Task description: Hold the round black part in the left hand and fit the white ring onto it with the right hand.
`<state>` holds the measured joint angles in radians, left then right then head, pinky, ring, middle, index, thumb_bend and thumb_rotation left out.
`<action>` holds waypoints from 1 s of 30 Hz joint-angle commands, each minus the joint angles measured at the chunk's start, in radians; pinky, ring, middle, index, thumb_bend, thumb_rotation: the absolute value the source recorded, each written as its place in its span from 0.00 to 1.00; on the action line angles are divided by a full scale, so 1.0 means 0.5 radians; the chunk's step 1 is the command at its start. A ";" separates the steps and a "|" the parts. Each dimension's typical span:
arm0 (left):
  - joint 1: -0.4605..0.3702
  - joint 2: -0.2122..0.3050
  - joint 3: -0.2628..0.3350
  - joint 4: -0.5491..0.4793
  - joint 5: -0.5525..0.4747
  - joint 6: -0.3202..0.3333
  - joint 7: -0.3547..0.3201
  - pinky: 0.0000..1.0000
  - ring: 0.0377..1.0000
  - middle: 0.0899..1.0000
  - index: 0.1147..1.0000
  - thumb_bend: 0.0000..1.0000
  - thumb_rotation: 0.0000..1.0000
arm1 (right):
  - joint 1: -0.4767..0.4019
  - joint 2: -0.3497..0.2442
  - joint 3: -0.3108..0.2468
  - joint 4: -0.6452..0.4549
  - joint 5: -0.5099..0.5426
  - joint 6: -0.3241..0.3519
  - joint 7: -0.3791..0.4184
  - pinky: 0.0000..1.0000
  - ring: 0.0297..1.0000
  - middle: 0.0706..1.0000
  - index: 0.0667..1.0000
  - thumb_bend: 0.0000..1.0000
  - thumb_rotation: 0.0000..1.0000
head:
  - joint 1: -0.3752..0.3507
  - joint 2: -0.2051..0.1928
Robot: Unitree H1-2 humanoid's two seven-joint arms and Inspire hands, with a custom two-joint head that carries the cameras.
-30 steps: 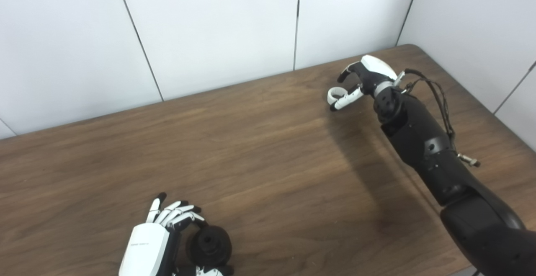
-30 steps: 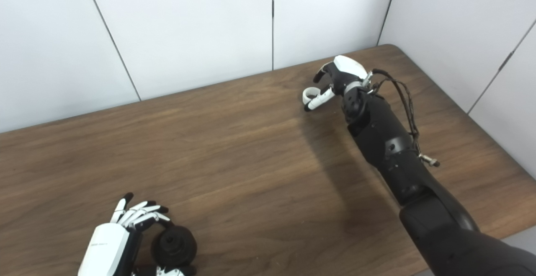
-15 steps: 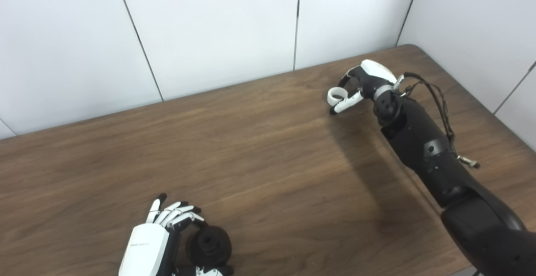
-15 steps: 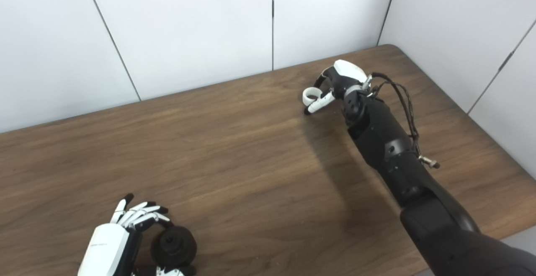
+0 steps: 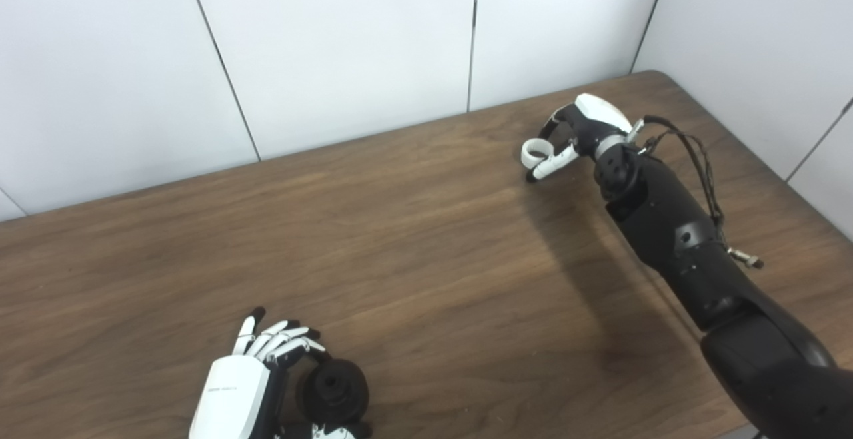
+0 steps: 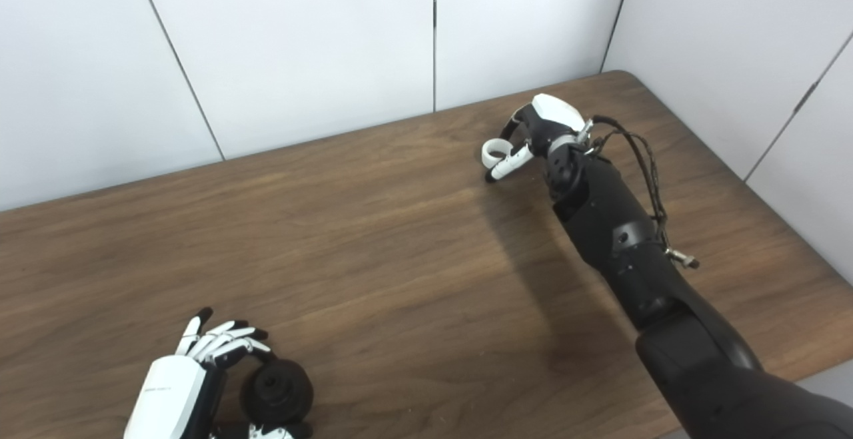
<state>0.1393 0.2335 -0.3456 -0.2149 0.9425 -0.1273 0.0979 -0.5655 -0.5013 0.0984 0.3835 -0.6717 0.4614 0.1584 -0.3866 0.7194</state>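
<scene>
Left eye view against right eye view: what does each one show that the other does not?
Only the left eye view shows a wall seam at its far left edge. Only the right eye view shows the near right edge of the table, with grey floor beyond. Both show the left hand, fingers curled round the round black part, and the right hand holding the white ring.

Left hand (image 5: 233, 392): white shell back with faint grey lettering, white fingers (image 5: 276, 342) tipped black. Right hand (image 5: 586, 126): white cap, black palm. Right forearm (image 5: 673, 239): glossy black, dark cables looped alongside, small metal fitting.
</scene>
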 commanded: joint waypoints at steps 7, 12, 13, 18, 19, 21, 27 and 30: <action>0.016 -0.002 0.006 -0.027 0.027 0.005 0.004 1.00 0.83 0.72 0.42 0.52 0.05 | -0.026 -0.035 -0.011 -0.060 0.051 -0.062 -0.199 0.96 0.92 0.82 0.45 0.52 0.13 | -0.006 0.003; 0.018 -0.011 0.005 -0.027 0.026 0.008 0.002 1.00 0.83 0.72 0.42 0.52 0.05 | -0.016 -0.056 0.003 -0.065 0.069 -0.056 -0.189 0.98 0.92 0.81 0.45 0.52 0.13 | -0.004 0.004; 0.017 -0.012 0.004 -0.025 0.028 0.009 0.002 1.00 0.83 0.72 0.42 0.52 0.05 | -0.011 -0.060 0.001 -0.066 0.077 -0.058 -0.184 0.99 0.92 0.81 0.45 0.52 0.13 | 0.001 0.004; 0.013 -0.020 0.001 -0.010 0.039 0.002 0.018 1.00 0.83 0.72 0.42 0.52 0.05 | 0.015 -0.090 0.014 -0.080 0.096 -0.068 -0.158 1.00 0.93 0.81 0.45 0.52 0.13 | 0.014 0.000; 0.013 -0.024 -0.001 -0.010 0.043 0.004 0.019 1.00 0.83 0.72 0.42 0.52 0.05 | 0.020 -0.096 0.014 -0.084 0.104 -0.071 -0.156 1.00 0.93 0.81 0.45 0.52 0.13 | 0.027 0.001; 0.014 -0.029 -0.007 -0.006 0.057 0.003 0.027 1.00 0.83 0.72 0.42 0.52 0.05 | 0.040 -0.105 0.010 -0.137 0.123 -0.070 -0.139 1.00 0.93 0.82 0.45 0.52 0.13 | 0.046 0.002; 0.013 -0.050 -0.018 -0.002 0.085 0.004 0.034 1.00 0.83 0.72 0.42 0.52 0.05 | 0.115 -0.156 0.066 -0.451 0.143 -0.095 0.011 1.00 0.98 0.83 0.45 0.52 0.13 | 0.125 0.013; 0.008 -0.064 -0.021 -0.001 0.099 0.009 0.031 1.00 0.83 0.72 0.42 0.52 0.05 | 0.158 -0.173 0.098 -0.623 0.133 -0.118 0.072 1.00 0.96 0.82 0.45 0.52 0.13 | 0.176 0.024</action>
<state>0.1507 0.2024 -0.3520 -0.2143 0.9776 -0.1262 0.1071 -0.4592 -0.5504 0.1513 0.1236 -0.5981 0.4298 0.1936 -0.2977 0.7302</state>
